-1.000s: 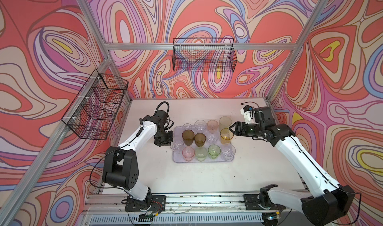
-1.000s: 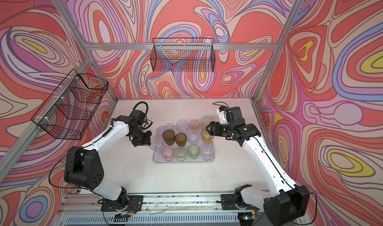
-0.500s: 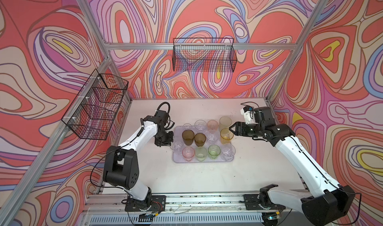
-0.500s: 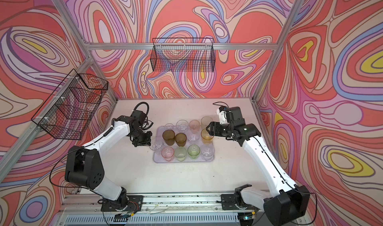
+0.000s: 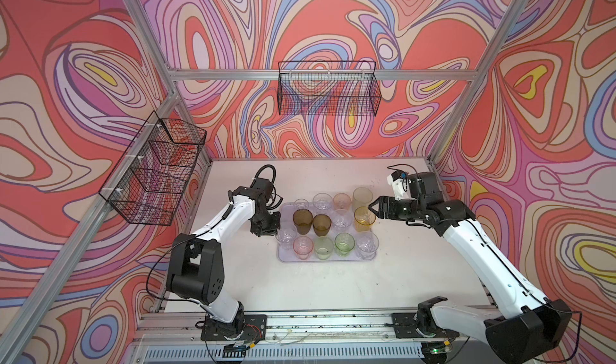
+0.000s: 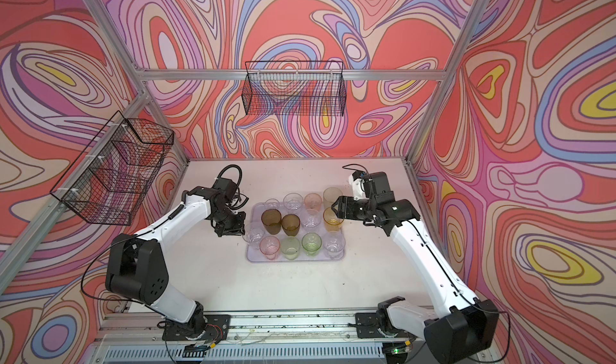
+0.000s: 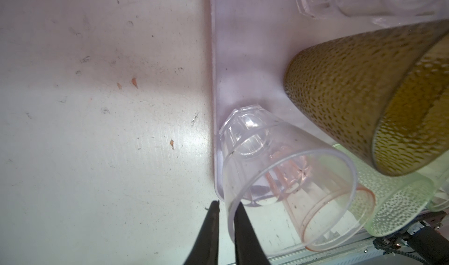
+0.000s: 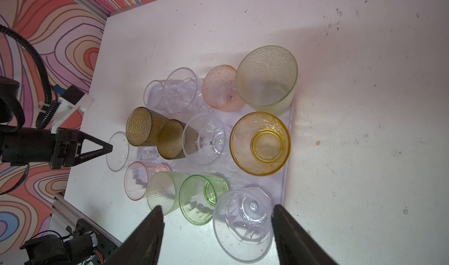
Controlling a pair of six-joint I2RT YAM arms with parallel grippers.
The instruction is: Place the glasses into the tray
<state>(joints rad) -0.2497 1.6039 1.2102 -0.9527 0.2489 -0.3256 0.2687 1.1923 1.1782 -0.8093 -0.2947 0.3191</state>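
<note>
At tray point(image 7: 243, 57) left edge, left claw point(image 7: 227, 204) straddles upright clear tumbler point(image 7: 279, 159) rim w/ tips slightly parted, not pinching; exit prob. straight up.

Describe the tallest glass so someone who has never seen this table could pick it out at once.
Find the lilac tray in the middle of the white table. At its far right corner, close to the right gripper, the tallest glass stands beside a pink glass and behind a yellow glass. It alone rises above its neighbours, pale yellow-green with a dimpled wall.
</note>
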